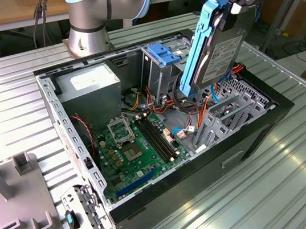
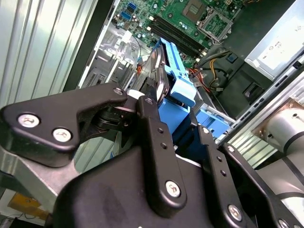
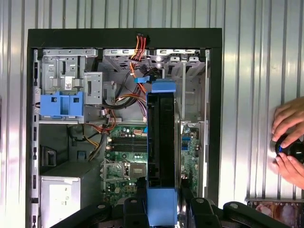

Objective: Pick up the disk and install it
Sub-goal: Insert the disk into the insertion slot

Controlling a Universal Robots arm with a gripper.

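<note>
The exterior view's edge cuts off my gripper point(image 1: 227, 0) just above the fingers, and my arm point(image 1: 91, 26) just above its base. In the first wrist view the disk point(image 3: 161, 142) hides a strip of the board point(image 3: 124, 156). A person's hands point(image 3: 292, 118) are cut by the edge there, holding a dark thing point(image 3: 294, 151) I cannot make out. In the second wrist view my links point(image 2: 152, 142) cover most of the disk.

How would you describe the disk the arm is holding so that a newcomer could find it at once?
Find the open black computer case. Above it the black gripper clamps a flat grey-black metal disk in a bright blue plastic frame. Unlike the fixed blue plastic bracket inside the case, it hangs tilted in the air.
</note>
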